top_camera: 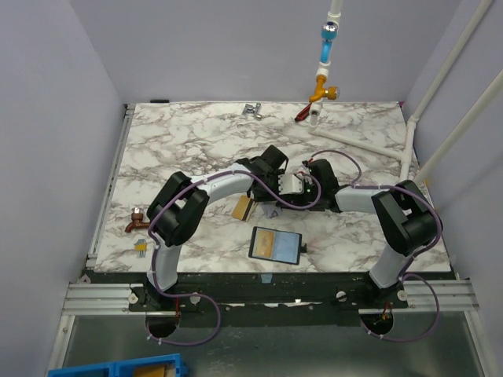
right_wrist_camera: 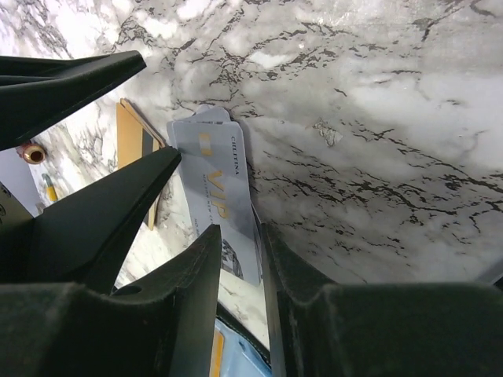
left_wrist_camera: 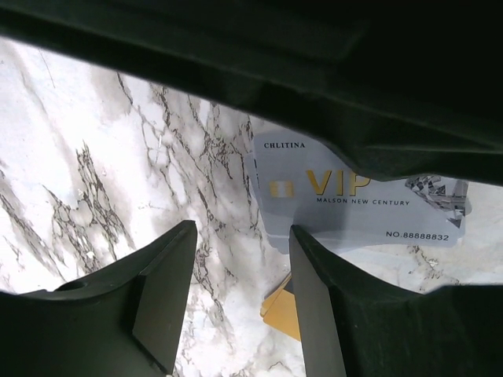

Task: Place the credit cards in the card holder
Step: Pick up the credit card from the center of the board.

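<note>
The pale grey-blue card (left_wrist_camera: 354,208) is seen lying on the bench with one end by the narrowly set right gripper (right_wrist_camera: 241,232), centre frame. The left gripper (left_wrist_camera: 242,232) is held half open and empty, one finger just beside the card's corner. The gold card (top_camera: 242,208) is left on the bench (top_camera: 181,141), and the card holder (top_camera: 275,244) lies open lower down. The card could be nudged by that finger.

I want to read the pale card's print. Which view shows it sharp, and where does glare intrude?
Left wrist: the pale card is sharp, its VIP lettering legible, partly cut off at the top. Right wrist: same card foreshortened, print small; bright glare on the marble table. Top external: card not readable.
</note>
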